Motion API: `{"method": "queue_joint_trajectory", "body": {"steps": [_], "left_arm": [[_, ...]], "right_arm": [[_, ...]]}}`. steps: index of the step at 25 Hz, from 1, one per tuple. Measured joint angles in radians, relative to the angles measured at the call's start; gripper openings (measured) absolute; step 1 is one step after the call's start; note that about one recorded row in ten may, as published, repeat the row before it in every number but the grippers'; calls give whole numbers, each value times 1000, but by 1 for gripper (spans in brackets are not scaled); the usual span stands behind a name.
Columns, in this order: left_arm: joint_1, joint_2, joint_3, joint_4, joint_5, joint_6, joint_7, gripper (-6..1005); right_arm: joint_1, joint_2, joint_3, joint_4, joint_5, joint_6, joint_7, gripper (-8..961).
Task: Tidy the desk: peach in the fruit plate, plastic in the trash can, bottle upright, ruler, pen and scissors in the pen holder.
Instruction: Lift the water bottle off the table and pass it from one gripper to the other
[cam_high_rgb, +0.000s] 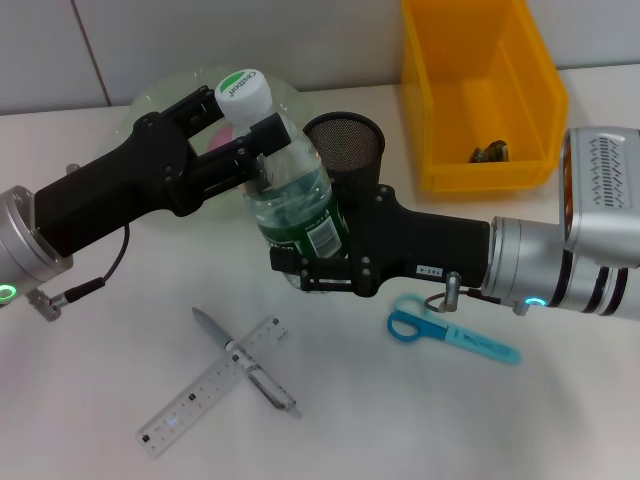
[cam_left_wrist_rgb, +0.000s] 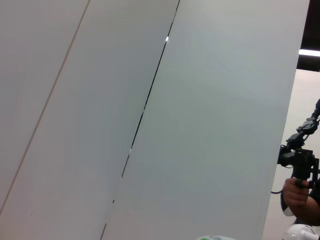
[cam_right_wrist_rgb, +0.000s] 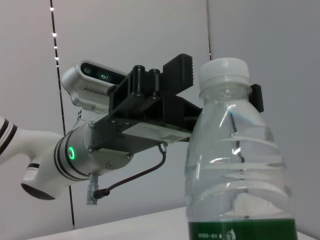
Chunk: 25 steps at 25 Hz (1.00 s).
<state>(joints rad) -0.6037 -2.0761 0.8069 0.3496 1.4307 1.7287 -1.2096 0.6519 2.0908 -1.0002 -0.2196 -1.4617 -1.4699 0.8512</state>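
Observation:
A clear bottle (cam_high_rgb: 290, 190) with a green label and white cap stands upright between both grippers. My left gripper (cam_high_rgb: 238, 118) is shut on its neck just under the cap, as the right wrist view (cam_right_wrist_rgb: 225, 95) also shows. My right gripper (cam_high_rgb: 312, 268) is shut on the bottle's lower body. The black mesh pen holder (cam_high_rgb: 345, 145) stands just behind the bottle. Blue scissors (cam_high_rgb: 450, 332) lie in front of my right arm. A clear ruler (cam_high_rgb: 210, 385) and a pen (cam_high_rgb: 245, 360) lie crossed near the front. The peach is partly hidden.
A clear green fruit plate (cam_high_rgb: 165, 100) sits at the back left, partly behind my left arm. A yellow bin (cam_high_rgb: 480, 90) stands at the back right with a crumpled piece (cam_high_rgb: 490, 153) inside. A wall runs along the back.

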Motion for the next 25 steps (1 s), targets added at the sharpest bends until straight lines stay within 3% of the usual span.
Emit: {"method": "queue_joint_trajectory", "body": {"steps": [25], "left_arm": [[4, 4, 0, -12, 4, -17, 19, 692]], "right_arm": [[-6, 0, 0, 3, 0, -10, -1, 771]]}}
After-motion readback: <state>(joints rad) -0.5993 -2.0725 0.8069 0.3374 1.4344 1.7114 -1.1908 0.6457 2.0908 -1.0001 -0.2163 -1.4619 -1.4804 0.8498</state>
